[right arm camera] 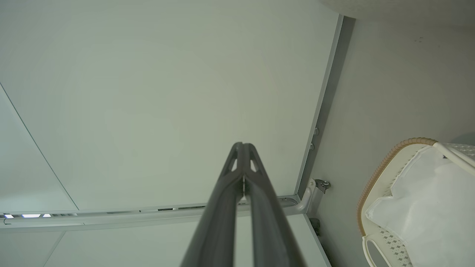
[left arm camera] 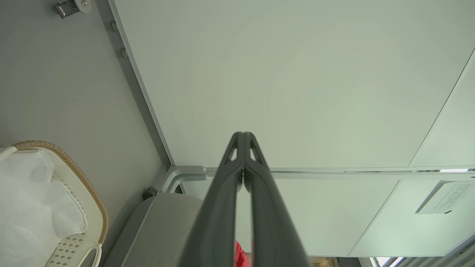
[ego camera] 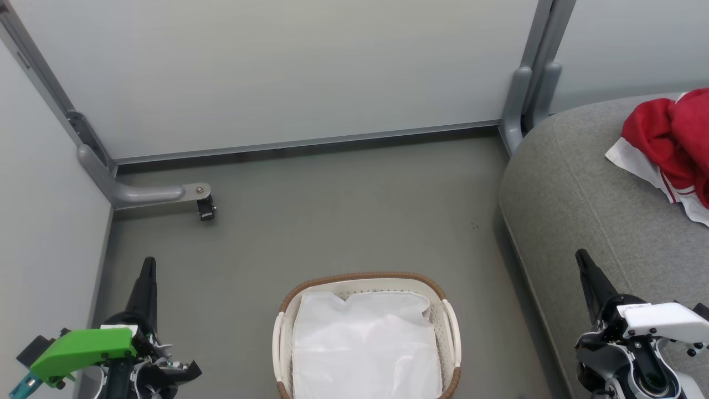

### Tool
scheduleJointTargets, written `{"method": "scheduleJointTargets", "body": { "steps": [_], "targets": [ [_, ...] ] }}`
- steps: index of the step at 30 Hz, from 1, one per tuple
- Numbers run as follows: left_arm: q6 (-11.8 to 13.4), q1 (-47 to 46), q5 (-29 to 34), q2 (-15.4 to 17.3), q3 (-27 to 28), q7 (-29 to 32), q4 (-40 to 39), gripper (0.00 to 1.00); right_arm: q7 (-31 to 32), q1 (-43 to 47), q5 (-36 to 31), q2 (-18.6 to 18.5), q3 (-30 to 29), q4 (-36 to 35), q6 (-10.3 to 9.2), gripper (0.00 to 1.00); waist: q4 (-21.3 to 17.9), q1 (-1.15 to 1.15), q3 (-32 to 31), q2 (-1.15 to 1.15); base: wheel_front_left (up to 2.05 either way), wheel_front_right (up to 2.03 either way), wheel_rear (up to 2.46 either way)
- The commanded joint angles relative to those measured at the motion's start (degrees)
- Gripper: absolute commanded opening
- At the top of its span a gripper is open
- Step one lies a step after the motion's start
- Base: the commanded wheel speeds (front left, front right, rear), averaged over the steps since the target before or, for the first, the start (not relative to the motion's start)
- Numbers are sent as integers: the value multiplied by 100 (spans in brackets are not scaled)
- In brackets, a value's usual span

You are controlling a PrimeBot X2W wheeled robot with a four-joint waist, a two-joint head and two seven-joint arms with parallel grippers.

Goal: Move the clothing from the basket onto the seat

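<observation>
Closest in, at the bottom corners of the head view, the left end effector (ego camera: pixel 148 265) and the right end effector (ego camera: pixel 581 257) are pointing forward, each with its two dark fingers pressing together and holding nothing (both wrist views are showing the tips meeting, with no cloth between them). Between them the basket (ego camera: pixel 365 275) is sitting on the floor (ego camera: pixel 332 210), and its inside is showing the crumpled white liner sheet (ego camera: pixel 365 343), with no red that I can make out. The clothing (ego camera: pixel 670 138) is lying on the seat (ego camera: pixel 576 188), forward and to the right of the right end effector and well apart from it. The left end effector is sitting farther off, across the basket, so the right arm is the nearer one. The red heap is bunching loosely, its long axis running roughly from upper left down toward the right edge of the head view, which is cutting it off. White bands and thin piping are showing along its lower edge, and whether it is one garment or two is unclear. Judging from this, the transfer is still looking undone, and any coming move is probably falling to the right arm.
</observation>
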Motion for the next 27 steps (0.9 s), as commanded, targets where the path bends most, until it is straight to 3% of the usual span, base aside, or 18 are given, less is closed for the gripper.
{"method": "scheduleJointTargets", "body": {
  "steps": [1,27],
  "targets": [
    [-35,-56,-17,34,10,24,-11,0,16,-44,-22,-18,-15,-18,-2,0,0,0,0,0,0,0,0],
    [-35,-55,-20,34,7,21,-12,0,19,-45,-19,-17,-17,-18,-2,0,0,0,0,0,0,0,0]
  ]
}}
